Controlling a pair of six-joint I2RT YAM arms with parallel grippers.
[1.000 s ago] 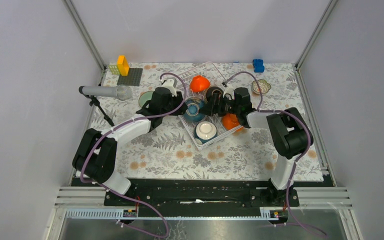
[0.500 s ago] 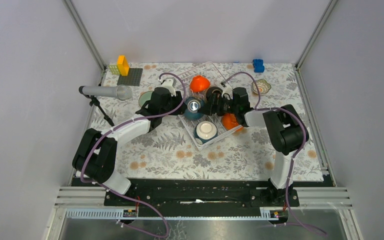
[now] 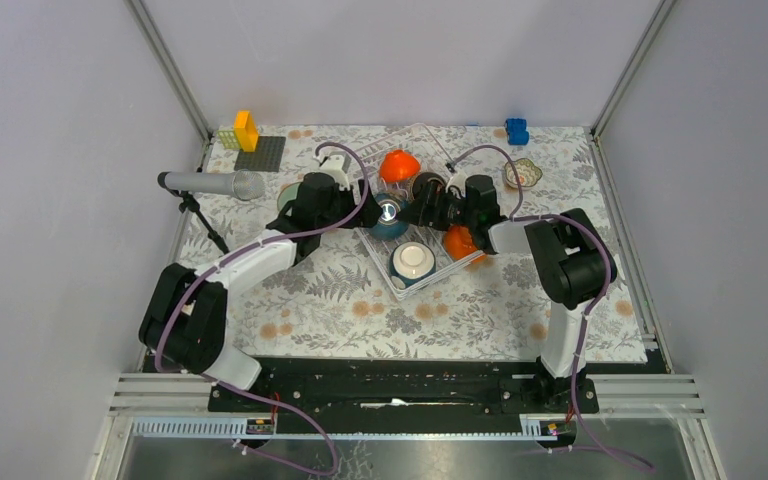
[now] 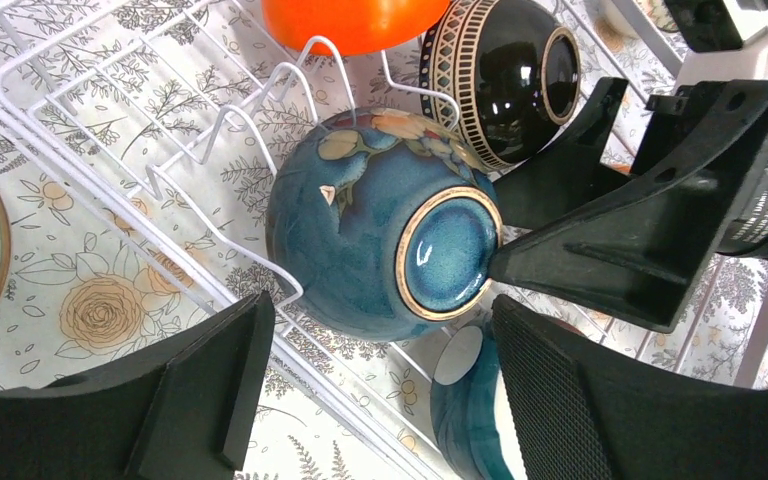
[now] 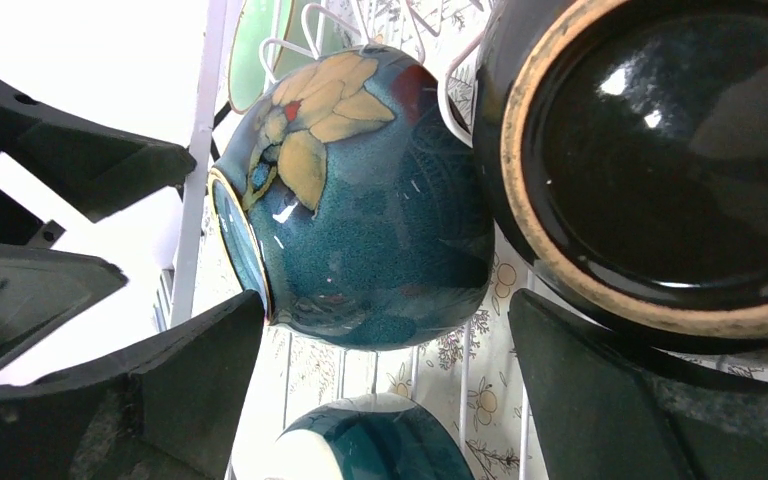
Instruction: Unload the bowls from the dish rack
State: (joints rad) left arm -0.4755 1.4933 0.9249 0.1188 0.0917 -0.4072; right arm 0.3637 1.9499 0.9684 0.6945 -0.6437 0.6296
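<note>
The left hand (image 4: 380,318) hung wide apart just short of the teal blue bowl (image 4: 355,230), which lay sideways in the dish rack (image 4: 175,165).

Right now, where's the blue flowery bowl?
In the top view the blue bowl lies sideways in the dish rack, between the left hand and right hand, beside the dark brown bowl.

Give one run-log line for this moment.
left end effector: open | right end effector: open | blue bowl: in dish rack, unheld
</note>
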